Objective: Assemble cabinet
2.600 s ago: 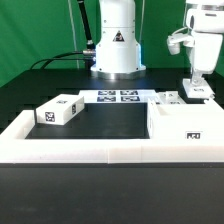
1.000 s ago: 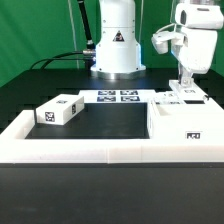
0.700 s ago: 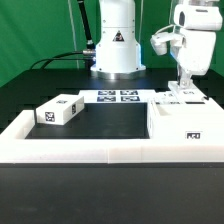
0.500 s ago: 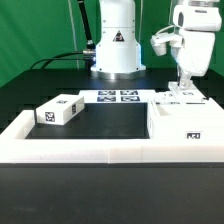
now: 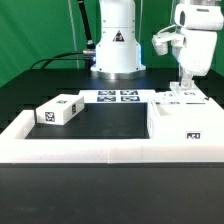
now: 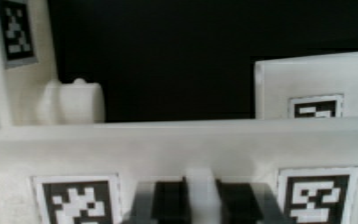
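Observation:
The white cabinet body lies at the exterior view's right, with a tag on its near face. My gripper reaches down over its far end, among small white tagged pieces. In the wrist view my gripper has its two dark fingers nearly together, with a thin white strip of a panel between them. That white panel carries a tag on each side of the fingers. A second white tagged panel stands beyond it. A loose white tagged block lies at the exterior view's left.
The marker board lies flat in front of the robot base. A low white rim runs across the black table. A small white peg-like piece stands in the dark gap in the wrist view.
Since the earliest frame the arm has shifted toward the exterior view's left, risen a little and turned. Over the last second the arm has moved only slightly.

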Robot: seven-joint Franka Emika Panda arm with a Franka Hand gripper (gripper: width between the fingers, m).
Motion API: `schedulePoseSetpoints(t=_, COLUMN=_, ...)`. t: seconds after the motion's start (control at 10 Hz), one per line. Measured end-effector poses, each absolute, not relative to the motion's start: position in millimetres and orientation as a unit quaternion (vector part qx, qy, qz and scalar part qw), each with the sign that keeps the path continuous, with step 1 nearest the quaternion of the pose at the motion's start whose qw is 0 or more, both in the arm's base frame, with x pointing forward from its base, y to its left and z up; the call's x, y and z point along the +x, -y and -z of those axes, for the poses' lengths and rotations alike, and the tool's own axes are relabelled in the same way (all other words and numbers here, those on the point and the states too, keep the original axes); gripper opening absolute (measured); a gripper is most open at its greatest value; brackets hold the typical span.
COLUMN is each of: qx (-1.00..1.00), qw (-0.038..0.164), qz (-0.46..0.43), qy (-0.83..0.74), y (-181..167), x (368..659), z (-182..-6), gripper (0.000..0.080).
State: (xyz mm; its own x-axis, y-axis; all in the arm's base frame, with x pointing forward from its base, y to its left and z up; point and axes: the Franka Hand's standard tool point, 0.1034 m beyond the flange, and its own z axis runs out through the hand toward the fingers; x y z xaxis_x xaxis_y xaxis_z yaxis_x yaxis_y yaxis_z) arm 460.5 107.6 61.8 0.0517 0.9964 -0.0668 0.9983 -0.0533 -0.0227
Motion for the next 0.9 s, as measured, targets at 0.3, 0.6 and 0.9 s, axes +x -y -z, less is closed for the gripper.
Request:
schedulePoseSetpoints(t=0.3, qx=0.726, qw=0.016, qz=0.033, qy=-0.686, y=-105.6, x=470.0, z=-63.8, gripper=0.0069)
schedulePoseSetpoints(t=0.6, qx=0.727, qw=0.014, qz=0.035, qy=-0.685, y=-104.6, x=472.0, z=-60.3, gripper=0.0069)
schedulePoseSetpoints(t=0.9, qx=0.727, qw=0.014, qz=0.035, qy=-0.685, y=-104.6, x=472.0, z=-60.1, gripper=0.0069)
